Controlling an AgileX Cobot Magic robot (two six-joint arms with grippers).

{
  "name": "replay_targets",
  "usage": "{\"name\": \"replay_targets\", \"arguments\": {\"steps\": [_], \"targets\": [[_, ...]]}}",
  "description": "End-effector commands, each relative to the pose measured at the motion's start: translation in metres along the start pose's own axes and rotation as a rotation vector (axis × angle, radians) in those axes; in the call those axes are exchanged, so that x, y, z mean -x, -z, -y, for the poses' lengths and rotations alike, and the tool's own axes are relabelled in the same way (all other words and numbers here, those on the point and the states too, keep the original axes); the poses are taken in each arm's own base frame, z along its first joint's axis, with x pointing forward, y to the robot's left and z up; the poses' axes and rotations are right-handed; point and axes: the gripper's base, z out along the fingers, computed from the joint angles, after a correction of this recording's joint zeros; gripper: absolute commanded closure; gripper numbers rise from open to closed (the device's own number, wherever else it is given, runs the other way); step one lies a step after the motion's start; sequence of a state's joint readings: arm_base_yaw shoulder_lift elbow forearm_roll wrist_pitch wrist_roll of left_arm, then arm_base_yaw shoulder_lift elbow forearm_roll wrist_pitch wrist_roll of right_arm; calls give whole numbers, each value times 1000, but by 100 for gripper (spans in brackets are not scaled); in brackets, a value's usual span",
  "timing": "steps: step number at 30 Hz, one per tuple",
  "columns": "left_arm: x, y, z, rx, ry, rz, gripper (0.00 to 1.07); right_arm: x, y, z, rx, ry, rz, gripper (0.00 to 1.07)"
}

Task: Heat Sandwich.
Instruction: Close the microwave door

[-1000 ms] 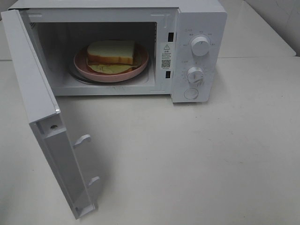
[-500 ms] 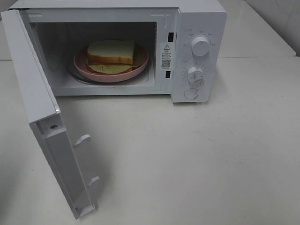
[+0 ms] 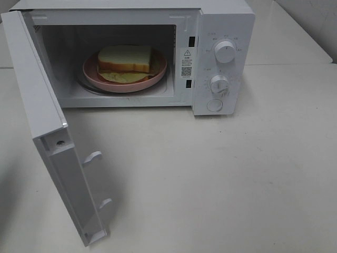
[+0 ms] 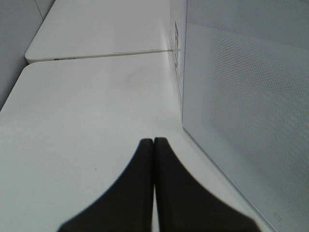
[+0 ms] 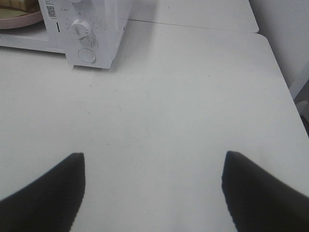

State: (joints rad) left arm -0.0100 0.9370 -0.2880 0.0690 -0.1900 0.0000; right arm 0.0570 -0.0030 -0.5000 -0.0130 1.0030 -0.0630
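The sandwich (image 3: pixel 125 59), a white bread slice over a pale yellow-green layer, lies on a round pink plate (image 3: pixel 124 87) inside the white microwave (image 3: pixel 224 21). The microwave door (image 3: pixel 37 95) hangs wide open to the left. Neither gripper shows in the exterior high view. My left gripper (image 4: pixel 153 143) is shut with nothing between its fingers, low over the table beside the outer face of the door (image 4: pixel 241 96). To the right of the microwave, my right gripper (image 5: pixel 153 162) is open and empty above bare table, with the control panel (image 5: pixel 82 29) off to its left.
The panel carries two knobs (image 3: pixel 225 52) (image 3: pixel 219 84) and a round button (image 3: pixel 214 105). The open door reaches forward almost to the bottom of the picture. A seam splits the white tabletop (image 3: pixel 237 174) behind the microwave, and a wall stands at the far right.
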Motion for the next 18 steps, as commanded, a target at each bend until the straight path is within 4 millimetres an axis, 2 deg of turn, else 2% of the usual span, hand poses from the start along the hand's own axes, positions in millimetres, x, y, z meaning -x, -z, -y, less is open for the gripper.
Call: {"name": "replay_targets", "arguments": {"steps": [1,3,9,18], "targets": [[2,-9,1,-7,-7,64,107,-2,3,0,-10,-12,31,32],[1,-21,3,-24,-33,92,107,-2,3,0,-10,-12,31,32],[-3,-39,6,-56,-50,140,107,-2,3,0,-10,-12,31,32],[-11,-59,19,-188,-48,191,107,-2,3,0,-10,-12,31,32]]}}
